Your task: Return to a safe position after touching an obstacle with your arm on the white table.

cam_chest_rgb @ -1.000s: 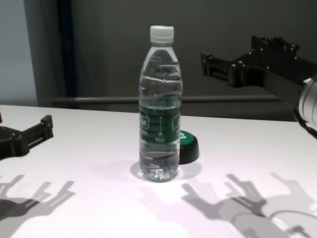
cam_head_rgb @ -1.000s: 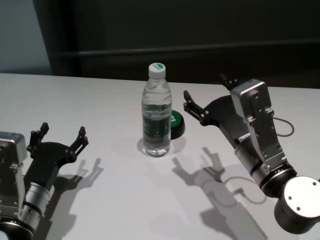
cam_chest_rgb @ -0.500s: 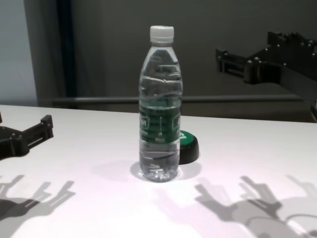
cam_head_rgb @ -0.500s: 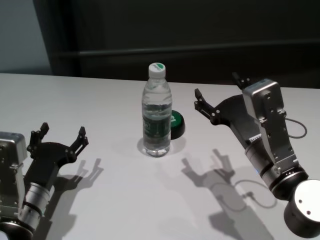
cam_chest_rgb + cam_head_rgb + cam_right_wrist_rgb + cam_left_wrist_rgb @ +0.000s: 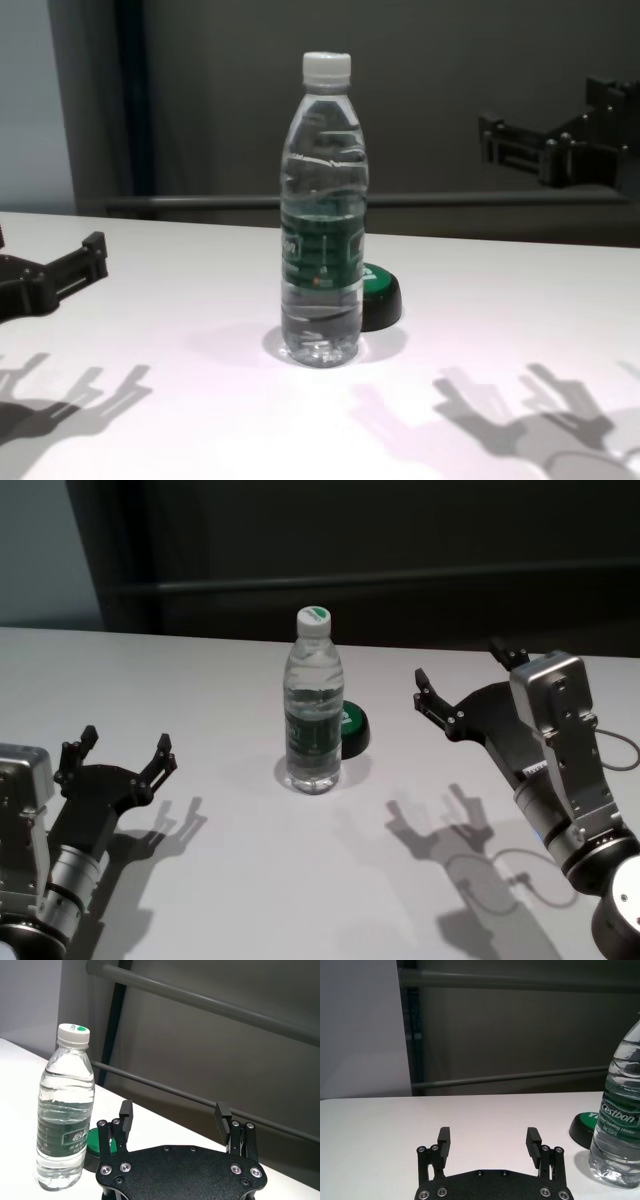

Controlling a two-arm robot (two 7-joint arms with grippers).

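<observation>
The obstacle, a clear water bottle with a white cap and green label, stands upright mid-table on the white table. It also shows in the chest view, the left wrist view and the right wrist view. My right gripper is open and empty, raised above the table well to the right of the bottle and apart from it; it also shows in its wrist view. My left gripper is open and empty, low over the table at the front left, far from the bottle.
A low black-and-green round disc lies just behind and right of the bottle, close to its base. A dark wall with a horizontal rail runs behind the table's far edge. A thin cable loops beside the right arm.
My right arm has drawn back to the right, away from the bottle, with the gripper staying open. The bottle, the disc and the left arm have not moved.
</observation>
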